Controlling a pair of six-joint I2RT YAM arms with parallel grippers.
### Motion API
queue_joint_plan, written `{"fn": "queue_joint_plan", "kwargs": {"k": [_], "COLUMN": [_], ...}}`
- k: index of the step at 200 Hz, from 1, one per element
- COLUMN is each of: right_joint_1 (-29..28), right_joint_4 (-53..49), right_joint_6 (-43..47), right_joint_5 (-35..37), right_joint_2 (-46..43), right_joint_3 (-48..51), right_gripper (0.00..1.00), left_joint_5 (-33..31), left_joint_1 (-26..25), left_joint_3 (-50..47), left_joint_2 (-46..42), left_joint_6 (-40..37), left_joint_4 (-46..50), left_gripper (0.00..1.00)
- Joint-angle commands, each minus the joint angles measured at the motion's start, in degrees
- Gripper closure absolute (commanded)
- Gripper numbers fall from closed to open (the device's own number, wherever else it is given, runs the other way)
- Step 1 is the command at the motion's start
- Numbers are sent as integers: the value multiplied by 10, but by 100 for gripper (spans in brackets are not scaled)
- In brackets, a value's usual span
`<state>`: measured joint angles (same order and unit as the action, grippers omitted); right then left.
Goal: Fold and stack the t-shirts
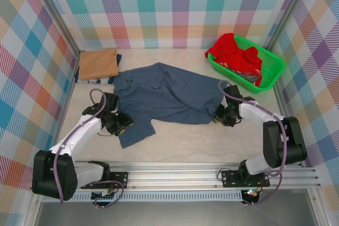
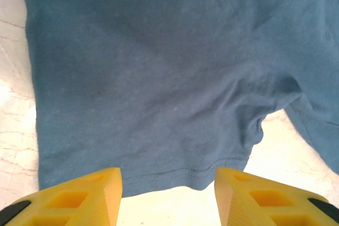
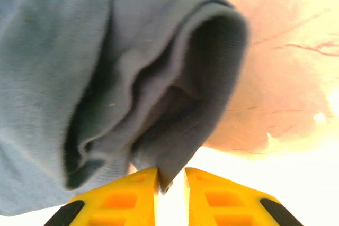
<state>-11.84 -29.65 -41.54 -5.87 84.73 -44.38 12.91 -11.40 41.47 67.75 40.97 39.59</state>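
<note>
The slate-blue t-shirt [image 1: 169, 96] lies spread and rumpled across the middle of the table. My left gripper [image 1: 124, 123] sits at its near left corner. In the left wrist view that gripper [image 2: 168, 194] is open, and the stitched hem [image 2: 175, 175] lies just ahead of its yellow fingers [image 2: 90, 197]. My right gripper [image 1: 220, 116] is at the shirt's right edge. There its jaws [image 3: 171, 181] stand almost closed on the tip of a bunched fold [image 3: 175, 115], with a thin slit of light beside the cloth. A tan t-shirt [image 1: 98, 63] lies folded at the back left. A red t-shirt [image 1: 233, 54] is heaped in the basket.
A green mesh basket [image 1: 273, 70] stands at the back right. Plaid walls close in the left, back and right sides. Bare pale tabletop [image 1: 212, 141] runs between the blue shirt and the metal rail at the near edge.
</note>
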Motion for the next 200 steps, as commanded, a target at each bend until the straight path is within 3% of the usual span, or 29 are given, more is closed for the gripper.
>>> {"fn": "queue_joint_plan", "kwargs": {"k": [1, 18, 74, 131, 156, 178, 200], "right_joint_1": [9, 9, 8, 5, -1, -3, -2], "right_joint_4": [18, 28, 47, 48, 28, -22, -87], "right_joint_6": [-5, -4, -16, -24, -28, -31, -24], "right_joint_5": [-22, -34, -50, -37, -14, 18, 42], "right_joint_2": [14, 20, 29, 69, 57, 15, -18], "right_joint_3": [4, -9, -9, -16, -32, -47, -66], "right_gripper": [77, 73, 73, 80, 92, 98, 100], "left_joint_5": [7, 7, 3, 5, 9, -8, -45], "left_joint_1": [-6, -6, -6, -6, -6, -6, -2], "left_joint_3": [6, 8, 2, 5, -7, -18, -31], "left_joint_2": [2, 0, -21, -31, -50, -75, -95], "left_joint_6": [12, 5, 4, 5, 5, 5, 16], "left_joint_4": [-21, -14, 0, -12, -27, -18, 19], "left_gripper": [51, 51, 51, 51, 49, 45, 32]}}
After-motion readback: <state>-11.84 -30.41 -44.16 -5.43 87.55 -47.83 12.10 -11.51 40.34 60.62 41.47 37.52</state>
